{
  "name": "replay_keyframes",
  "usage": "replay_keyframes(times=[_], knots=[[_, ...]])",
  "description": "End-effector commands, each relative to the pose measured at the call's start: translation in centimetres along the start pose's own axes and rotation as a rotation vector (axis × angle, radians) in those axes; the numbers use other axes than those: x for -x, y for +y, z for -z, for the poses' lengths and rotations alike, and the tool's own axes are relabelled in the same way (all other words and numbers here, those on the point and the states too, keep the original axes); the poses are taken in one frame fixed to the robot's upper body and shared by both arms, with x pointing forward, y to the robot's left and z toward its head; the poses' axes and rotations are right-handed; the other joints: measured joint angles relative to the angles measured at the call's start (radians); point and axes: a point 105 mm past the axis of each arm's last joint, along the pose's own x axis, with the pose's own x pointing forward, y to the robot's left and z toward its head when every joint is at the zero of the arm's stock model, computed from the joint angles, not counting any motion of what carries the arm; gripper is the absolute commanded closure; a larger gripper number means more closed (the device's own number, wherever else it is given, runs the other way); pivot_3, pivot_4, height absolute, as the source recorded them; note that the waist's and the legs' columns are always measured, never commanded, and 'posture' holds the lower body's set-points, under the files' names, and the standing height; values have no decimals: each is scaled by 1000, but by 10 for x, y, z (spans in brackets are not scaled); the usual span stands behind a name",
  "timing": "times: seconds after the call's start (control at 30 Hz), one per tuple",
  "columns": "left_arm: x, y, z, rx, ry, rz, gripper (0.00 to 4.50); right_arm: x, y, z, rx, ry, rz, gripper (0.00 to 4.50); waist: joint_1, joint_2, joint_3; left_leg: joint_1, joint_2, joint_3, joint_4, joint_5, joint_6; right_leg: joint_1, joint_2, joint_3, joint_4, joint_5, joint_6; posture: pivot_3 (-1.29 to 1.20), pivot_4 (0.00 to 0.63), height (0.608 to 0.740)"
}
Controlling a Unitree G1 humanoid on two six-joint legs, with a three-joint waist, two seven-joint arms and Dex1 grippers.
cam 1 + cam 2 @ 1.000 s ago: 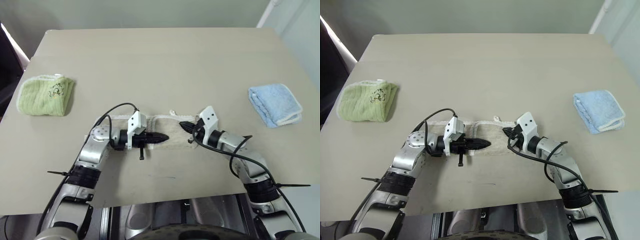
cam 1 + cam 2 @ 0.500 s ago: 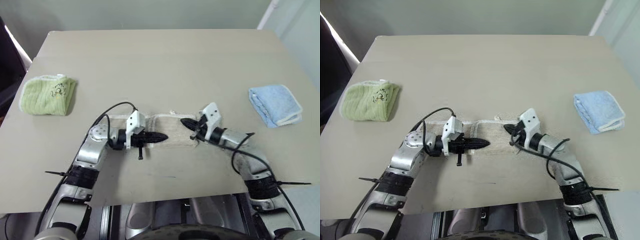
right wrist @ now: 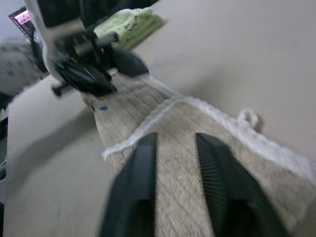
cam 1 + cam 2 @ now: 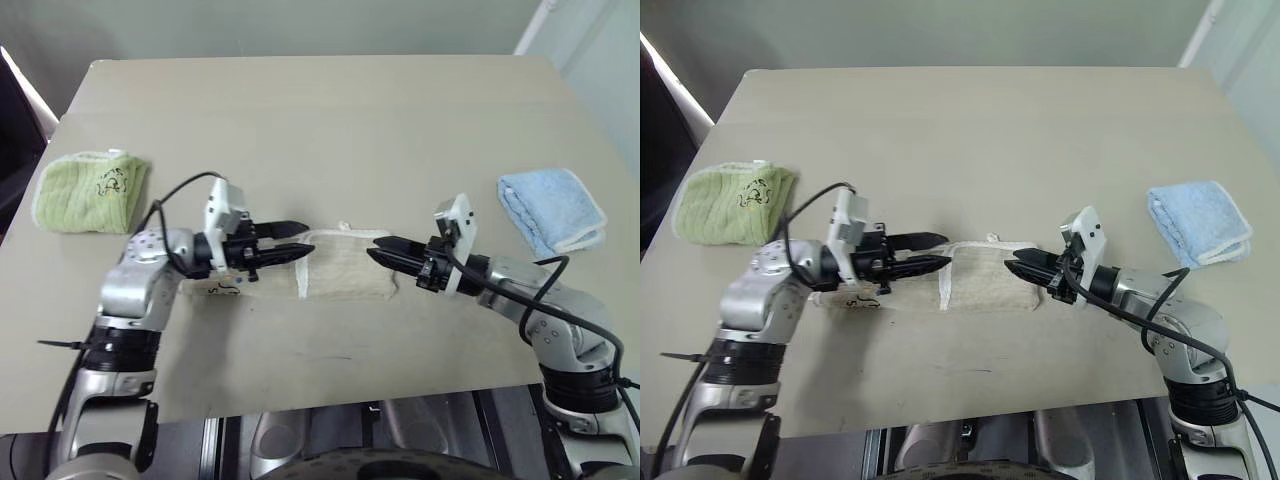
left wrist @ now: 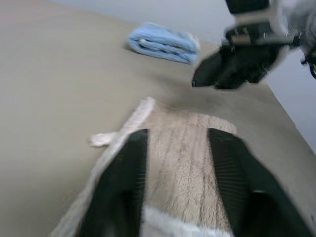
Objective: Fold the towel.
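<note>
The towel [image 4: 345, 275] lies folded in a long strip near the front middle of the counter [image 4: 320, 130], w/ a white cord edge and a small loop at its back side. The left hand [image 4: 292, 241] hangs over the towel's left end, fingers apart, holding nothing. The right hand [image 4: 385, 252] hangs over the towel's right end, fingers a bit apart, also holding nothing. The 2 hands point at each other. A folded green towel [image 4: 92, 191] sits far to the left & a folded blue towel [image 4: 551, 208] far to the right.
</note>
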Motion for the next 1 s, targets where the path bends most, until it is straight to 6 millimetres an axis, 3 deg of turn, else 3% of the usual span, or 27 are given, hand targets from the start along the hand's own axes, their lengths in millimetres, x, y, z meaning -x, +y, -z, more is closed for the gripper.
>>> replay_keyframes(times=[0.03, 0.13, 0.23, 0.43, 0.6, 0.73, 0.9, 1.0], knots=[[22, -2, -22, 48, -62, -62, 1031, -2, 12, -13, 57, -23, -59, 1838, -2, 0, 0, 0, 0, 0, -1, 0, 0, 0, 0, 0, 0, 0, 0, 0, 150, 703], [41, -2, -26, 89, -66, -120, 32, -7, 14, -15, 65, -24, -80, 786, -4, 0, 0, 1, 0, 0, -3, 1, -1, -1, 0, 0, 0, 0, -2, 0, 150, 703], [63, -2, -29, 136, -87, -220, 0, -14, 17, -20, 71, -34, -108, 50, -7, 0, 0, 1, 0, 0, -4, 2, -2, -2, 0, 0, 1, 0, -3, 0, 150, 703], [105, -3, -29, 321, -87, -430, 0, -24, 33, -25, 139, -6, -257, 50, -10, 0, 0, 1, 1, 0, -6, 2, -3, -4, 1, 0, 1, -1, -5, 0, 150, 703], [148, 1, -17, 586, -6, -632, 0, -35, 30, -21, 190, 27, -287, 50, -10, 0, 0, 1, 1, 0, -7, 3, -5, -5, 1, 0, 2, -1, -8, 0, 150, 703], [161, -1, -5, 763, -46, -692, 0, -42, 30, -25, 193, 24, -310, 50, -8, 0, 0, 1, 1, -1, -7, 4, -7, -6, 1, 0, 3, 0, -9, 0, 150, 703], [163, -20, 16, 909, -63, -697, 0, -46, 30, -25, 179, 43, -324, 50, -12, -1, 0, 1, 1, -1, -9, 5, -10, -8, 2, 0, 3, 0, -11, 0, 150, 703], [169, -32, 28, 969, -63, -719, 0, -48, 30, -24, 175, 54, -329, 50, -12, -2, 0, 1, 2, -1, -10, 11, -22, -9, 4, 0, 3, -1, -13, 0, 150, 703]])
